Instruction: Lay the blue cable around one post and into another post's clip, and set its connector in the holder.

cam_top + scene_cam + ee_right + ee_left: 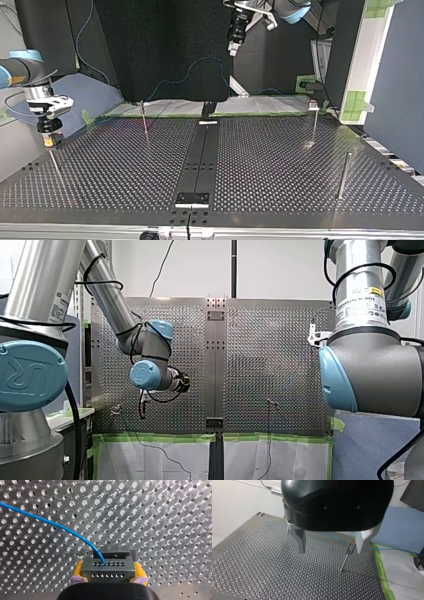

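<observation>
My right gripper has its yellow pads shut on a grey connector, held over the perforated table. The blue cable leaves the connector's top and curves away. In the top view my right gripper hangs at the left edge of the table, just above a thin post. My left gripper is open with nothing between its fingers, high above the table, with a post with a clip ahead of it. It shows high up in the top view as my left gripper.
More thin posts stand on the table. A dark centre rail with pale brackets runs down the middle. Slack blue cable hangs behind the table's far edge. Green tape lines that edge.
</observation>
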You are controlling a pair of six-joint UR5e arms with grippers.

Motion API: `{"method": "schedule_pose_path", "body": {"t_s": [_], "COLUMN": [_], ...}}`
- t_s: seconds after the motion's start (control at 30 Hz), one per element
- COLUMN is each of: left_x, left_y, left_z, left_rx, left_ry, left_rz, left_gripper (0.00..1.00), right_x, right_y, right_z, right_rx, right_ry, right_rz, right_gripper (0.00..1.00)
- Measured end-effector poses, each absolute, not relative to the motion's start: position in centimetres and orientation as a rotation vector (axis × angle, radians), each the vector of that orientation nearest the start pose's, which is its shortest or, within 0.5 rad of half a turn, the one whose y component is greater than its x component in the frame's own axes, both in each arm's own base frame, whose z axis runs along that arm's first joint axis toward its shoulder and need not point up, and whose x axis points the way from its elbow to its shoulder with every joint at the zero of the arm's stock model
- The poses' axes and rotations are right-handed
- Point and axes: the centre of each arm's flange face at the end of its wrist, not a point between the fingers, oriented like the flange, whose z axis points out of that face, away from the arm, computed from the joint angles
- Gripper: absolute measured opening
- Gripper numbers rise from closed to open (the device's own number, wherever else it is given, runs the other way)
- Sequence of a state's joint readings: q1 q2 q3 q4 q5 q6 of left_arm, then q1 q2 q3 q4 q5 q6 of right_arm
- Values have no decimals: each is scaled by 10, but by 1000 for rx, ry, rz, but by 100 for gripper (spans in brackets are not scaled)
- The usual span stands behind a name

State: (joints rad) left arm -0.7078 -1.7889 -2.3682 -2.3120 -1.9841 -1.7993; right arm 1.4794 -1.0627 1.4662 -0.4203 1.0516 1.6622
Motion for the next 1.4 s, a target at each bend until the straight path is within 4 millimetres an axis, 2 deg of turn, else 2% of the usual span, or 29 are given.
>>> {"method": "schedule_pose_path", "body": {"t_s": [0.5, 0.93, 1.4], "left_x": [222, 225, 227], "left_y": [-310, -309, -308], "left_z": [129, 129, 130], "left_rx": [114, 110, 107], "left_ry": [1747, 1746, 1745], "left_rz": [-320, -317, -317], "left_gripper": [100, 100, 100], "right_x": [121, 118, 121], "right_y": [-673, -675, -678], "right_z": [285, 279, 285], "right_rx": [1477, 1474, 1476], "right_ry": [-991, -999, -994], "right_rz": [1580, 1578, 1582], "right_gripper": [0, 0, 0]}}
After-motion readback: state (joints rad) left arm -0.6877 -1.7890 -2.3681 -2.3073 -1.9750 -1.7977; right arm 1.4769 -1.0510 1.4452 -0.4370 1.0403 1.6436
